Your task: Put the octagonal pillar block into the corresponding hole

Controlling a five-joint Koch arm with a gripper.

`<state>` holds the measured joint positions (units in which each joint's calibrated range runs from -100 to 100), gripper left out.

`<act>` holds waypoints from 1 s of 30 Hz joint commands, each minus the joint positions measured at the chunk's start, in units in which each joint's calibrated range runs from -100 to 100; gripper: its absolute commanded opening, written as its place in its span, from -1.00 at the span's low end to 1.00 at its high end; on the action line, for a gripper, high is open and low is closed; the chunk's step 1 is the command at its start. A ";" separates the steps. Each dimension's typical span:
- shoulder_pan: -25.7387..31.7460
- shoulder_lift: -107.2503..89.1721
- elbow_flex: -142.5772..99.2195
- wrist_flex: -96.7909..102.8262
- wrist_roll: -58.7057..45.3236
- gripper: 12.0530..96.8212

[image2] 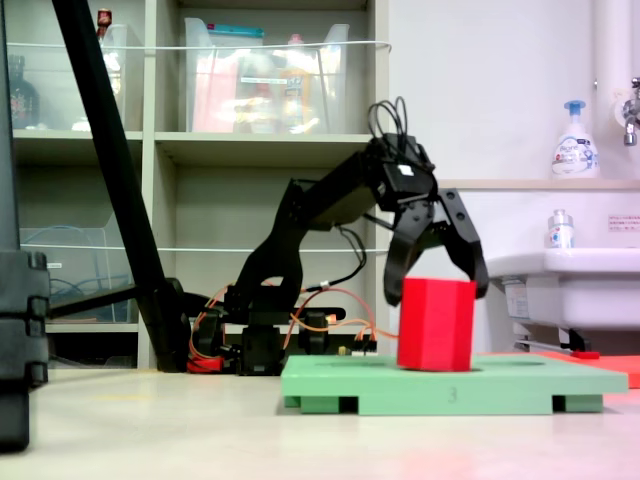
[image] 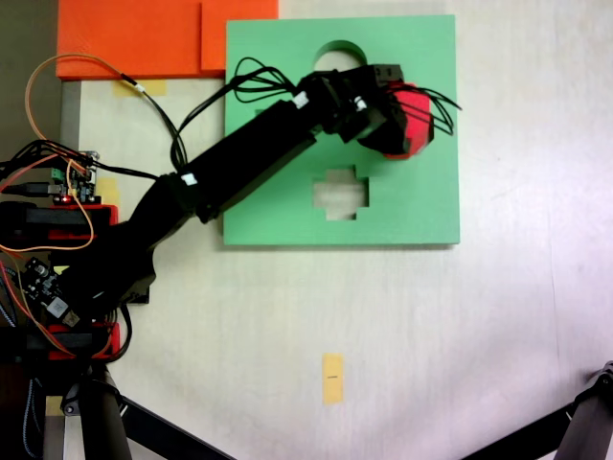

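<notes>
Red octagonal pillar block [image2: 436, 324] stands upright on the green board [image2: 330, 382], not yet seated in the corresponding hole. Fingers [image2: 436, 286] partly open, straddling its top; block still gripped.

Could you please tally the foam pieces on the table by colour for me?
Green: 1, the board
Red: 1, the block
Orange: 2, the overlapping slabs and
Total: 4
</notes>
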<state>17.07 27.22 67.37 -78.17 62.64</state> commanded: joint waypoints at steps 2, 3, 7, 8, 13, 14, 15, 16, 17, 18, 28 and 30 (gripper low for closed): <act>-0.63 -2.64 4.12 0.32 -1.22 -0.13; -0.68 -2.64 4.12 0.32 -1.37 -0.13; -0.54 -1.25 4.12 0.41 -1.37 -0.13; -0.44 -0.69 4.12 0.51 -1.37 -0.13; -0.05 1.69 4.12 3.40 -1.37 -0.14; 0.00 2.11 4.12 3.98 -1.37 -0.14; 0.05 2.80 4.12 4.55 -1.37 -0.14; 0.10 3.50 4.12 5.52 -1.37 -0.14; 0.15 3.92 4.12 6.38 -1.37 -0.14; 0.15 4.48 4.12 7.25 -1.37 -0.14; 0.54 6.86 4.12 9.37 -1.32 -0.14; 0.59 7.55 4.12 9.27 -1.32 -0.14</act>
<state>17.46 36.25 69.03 -73.96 61.51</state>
